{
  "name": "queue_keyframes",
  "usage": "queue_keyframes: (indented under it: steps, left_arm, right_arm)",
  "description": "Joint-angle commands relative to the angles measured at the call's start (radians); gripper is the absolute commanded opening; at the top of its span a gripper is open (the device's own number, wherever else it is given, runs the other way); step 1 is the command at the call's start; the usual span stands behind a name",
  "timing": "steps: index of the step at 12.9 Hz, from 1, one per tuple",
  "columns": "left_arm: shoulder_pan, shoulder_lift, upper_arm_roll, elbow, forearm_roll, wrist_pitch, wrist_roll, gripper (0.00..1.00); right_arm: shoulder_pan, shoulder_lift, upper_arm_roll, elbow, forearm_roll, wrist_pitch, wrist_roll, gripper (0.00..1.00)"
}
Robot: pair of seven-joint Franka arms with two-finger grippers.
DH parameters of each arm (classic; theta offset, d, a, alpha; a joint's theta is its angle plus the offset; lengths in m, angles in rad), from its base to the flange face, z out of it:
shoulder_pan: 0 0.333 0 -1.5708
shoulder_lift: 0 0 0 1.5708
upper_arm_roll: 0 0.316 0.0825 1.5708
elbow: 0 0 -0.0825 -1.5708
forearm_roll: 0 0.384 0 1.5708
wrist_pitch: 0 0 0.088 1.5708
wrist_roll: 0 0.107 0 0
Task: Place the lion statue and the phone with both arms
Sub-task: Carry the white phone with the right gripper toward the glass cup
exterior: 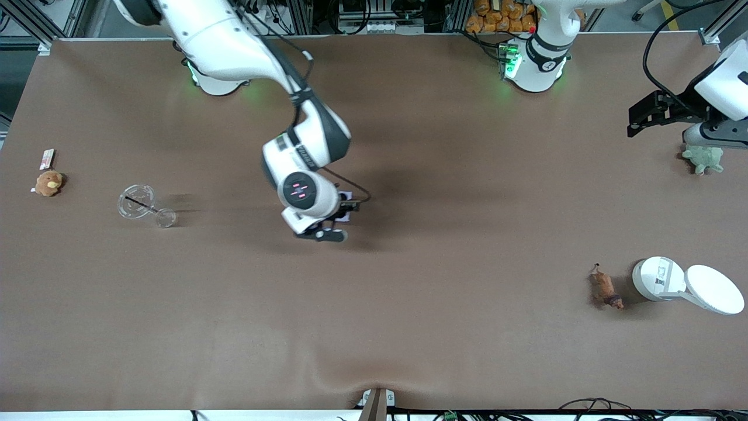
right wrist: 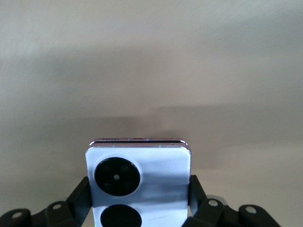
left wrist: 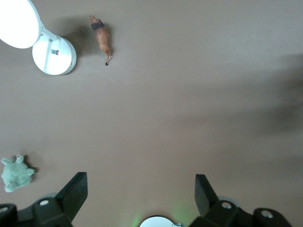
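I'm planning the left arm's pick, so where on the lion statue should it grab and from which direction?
Grip the lion statue across its narrow midbody, coming straight down. It lies flat and elongated on the table, so fingers should close across its width, clear of the thin tail. The white lamp sits close beside it, so keep the open left gripper turned away from that.

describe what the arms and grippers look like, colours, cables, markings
Both arms are glossy white with dark grey joint bands; green lights glow at their bases. The right arm's wrist disc has red marks, and black cables run along it. The right gripper and left gripper have black fingers.
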State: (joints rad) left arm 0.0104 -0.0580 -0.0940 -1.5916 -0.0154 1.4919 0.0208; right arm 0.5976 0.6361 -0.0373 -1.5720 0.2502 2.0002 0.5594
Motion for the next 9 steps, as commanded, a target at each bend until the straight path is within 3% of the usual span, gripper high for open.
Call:
queue_keyframes:
  steps: [1, 9]
  left_arm:
    - [0.011, 0.006, -0.006, 0.027, -0.021, -0.038, -0.047, 1.0]
    - [0.0, 0.006, -0.018, 0.025, 0.051, -0.05, 0.042, 1.0]
  right_arm:
    - [-0.042, -0.047, -0.025, -0.032, -0.055, -0.07, -0.024, 0.0]
    - [-0.303, -0.19, -0.055, -0.258, -0.083, -0.08, -0.319, 0.0]
